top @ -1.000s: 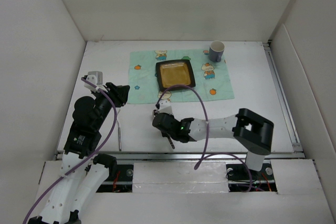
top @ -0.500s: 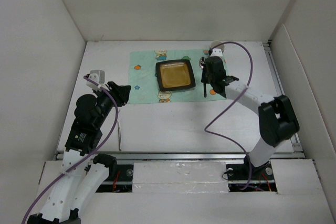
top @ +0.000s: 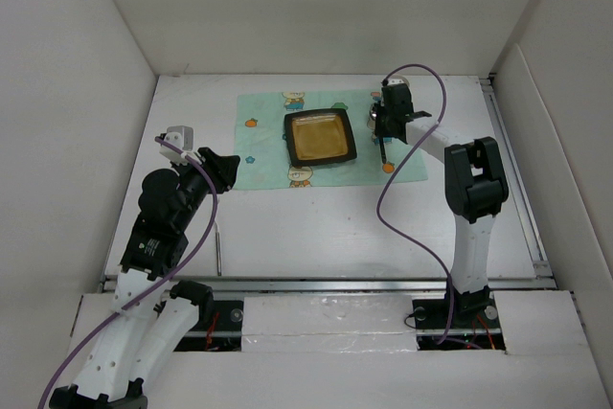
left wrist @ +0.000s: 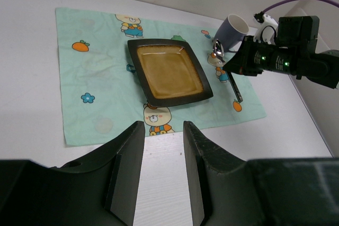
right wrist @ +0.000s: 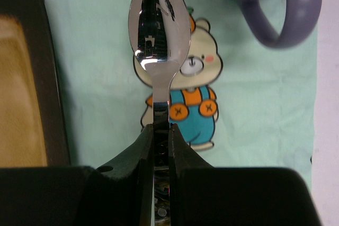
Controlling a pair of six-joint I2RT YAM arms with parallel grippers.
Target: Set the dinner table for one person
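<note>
— Where is the dinner table (top: 316, 227) relative to the claws?
— Beneath both. The right gripper (right wrist: 160, 130) is over its far side, pinching the spoon (right wrist: 159, 19) by the handle.
— And the left gripper (left wrist: 163, 128)?
— Fingers spread, holding nothing.
— Counts?
— One spoon, one plate (left wrist: 169, 72), one mug (left wrist: 233, 27), one mat (left wrist: 90, 67).

dinner table (top: 287, 227): large plain white matte rectangular top, flat, level, mid overhead view
</note>
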